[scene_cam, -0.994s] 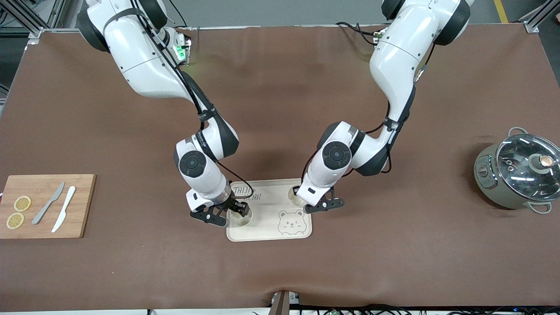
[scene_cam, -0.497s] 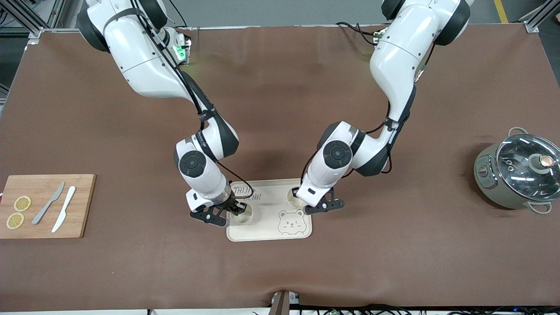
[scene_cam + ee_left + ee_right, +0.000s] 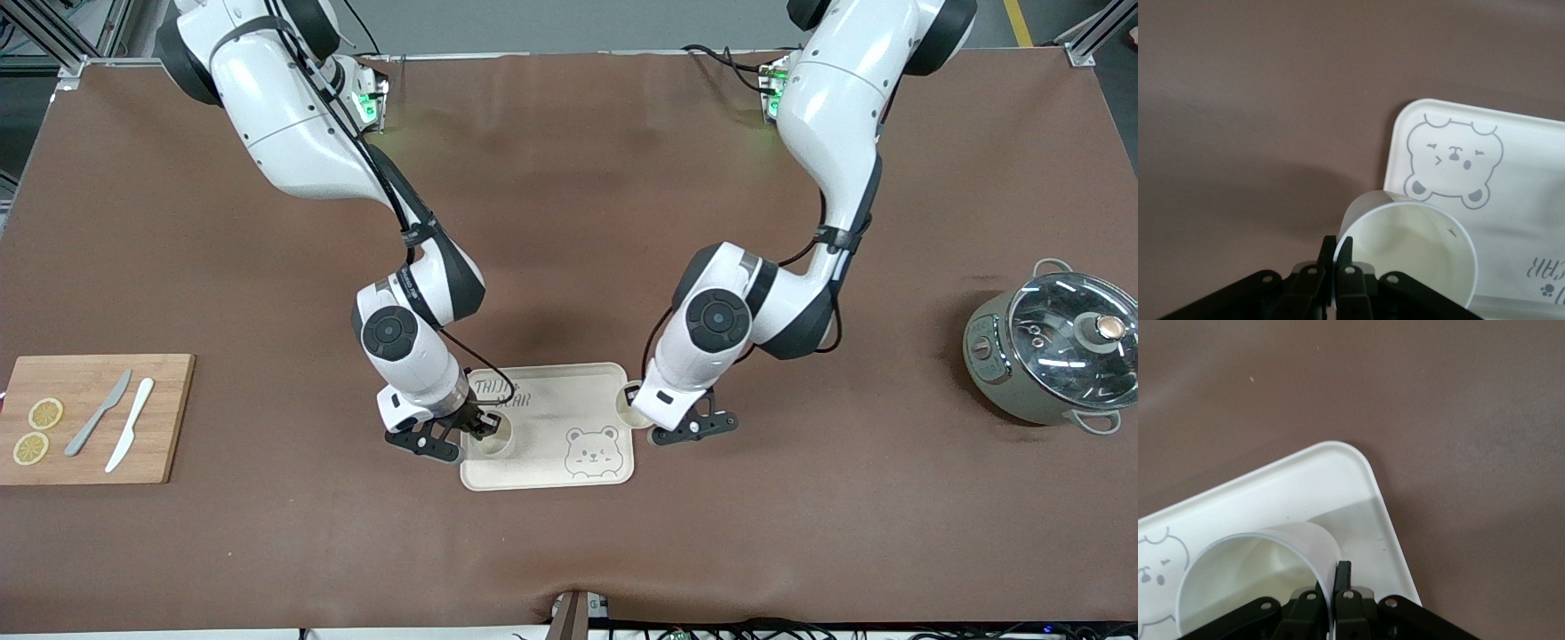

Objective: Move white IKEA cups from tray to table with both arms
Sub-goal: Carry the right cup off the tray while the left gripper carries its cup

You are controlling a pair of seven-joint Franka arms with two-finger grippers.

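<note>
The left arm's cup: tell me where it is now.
The cup is pinched by its rim in the left gripper, lifted over the tray's rim at the left arm's end.

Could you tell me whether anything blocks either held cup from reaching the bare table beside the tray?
Nothing visible does. The left gripper holds its cup at the tray rim; the right gripper grips its cup over the tray; open table adjoins both ends.

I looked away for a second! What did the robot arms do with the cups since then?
The left end effector, shut on the rim of its cup, has carried it from inside the tray to the tray's edge at the left arm's end. The right end effector closed on the other cup, which remains on the tray. The tray, cutting board and pot stayed put.
</note>
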